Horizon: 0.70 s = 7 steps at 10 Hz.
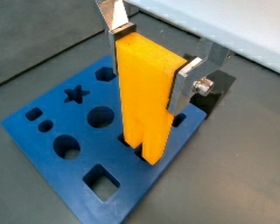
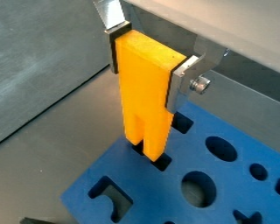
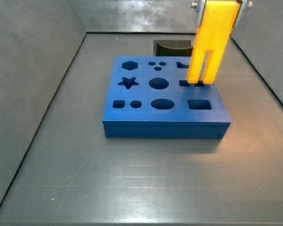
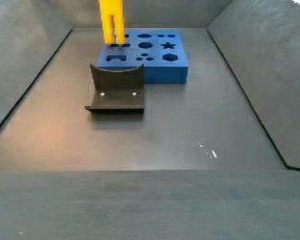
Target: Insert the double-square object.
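Note:
The double-square object [image 1: 146, 96] is a tall bright yellow piece with two bars below. It stands upright over the blue block [image 1: 60, 166], its bar ends at or just inside a hole near the block's edge [image 2: 152, 153]. My gripper [image 1: 154, 54] is shut on its upper slab, one silver finger [image 1: 184, 83] on each side. In a side view the yellow piece [image 3: 210, 44] rises from the block [image 3: 164, 119] at its right rear. In a side view it [image 4: 112, 23] stands at the block's [image 4: 165, 64] far left corner. How deep the bars sit is not clear.
The block has several shaped holes: a star [image 1: 74, 94], round ones [image 1: 101, 116] and a square [image 1: 102, 183]. A dark grey curved piece [image 4: 116, 89] lies in front of the block in a side view, and behind it in a side view [image 3: 172, 46]. Grey walls ring the floor.

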Available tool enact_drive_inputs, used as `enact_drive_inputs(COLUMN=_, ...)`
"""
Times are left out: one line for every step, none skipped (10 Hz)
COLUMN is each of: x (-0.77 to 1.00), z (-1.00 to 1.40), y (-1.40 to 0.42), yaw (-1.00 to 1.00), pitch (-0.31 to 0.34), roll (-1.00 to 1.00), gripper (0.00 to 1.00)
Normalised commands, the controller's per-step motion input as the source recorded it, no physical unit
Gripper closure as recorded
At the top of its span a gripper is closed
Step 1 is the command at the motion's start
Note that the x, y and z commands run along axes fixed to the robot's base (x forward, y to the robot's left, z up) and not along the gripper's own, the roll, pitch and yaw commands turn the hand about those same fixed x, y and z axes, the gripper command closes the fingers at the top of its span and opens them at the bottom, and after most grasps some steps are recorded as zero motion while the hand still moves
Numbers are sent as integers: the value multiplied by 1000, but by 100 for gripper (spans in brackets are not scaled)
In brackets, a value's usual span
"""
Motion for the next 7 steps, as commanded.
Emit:
enact_drive_inputs(x=43, z=-174, y=0, yaw=54, pitch=23, roll=77, gripper=100)
enact_drive_inputs(x=0, z=-114, y=0, yaw=123, pitch=7, roll=57, gripper=100)
enact_drive_inputs(x=-177, z=-11, y=0, yaw=66, pitch=0, roll=0, gripper=100)
enact_drive_inputs(x=-220, z=0, y=0, yaw=46, pitch=0, roll=0, gripper=100)
enact_drive_inputs(x=-300, z=0, y=0, yaw=80, pitch=0, roll=0, gripper=100)
enact_drive_inputs(x=-143, z=0, y=0, yaw=89, pitch=0, roll=0, gripper=100)
enact_drive_inputs(x=-111, z=-46, y=0, yaw=77, pitch=0, roll=0, gripper=100)
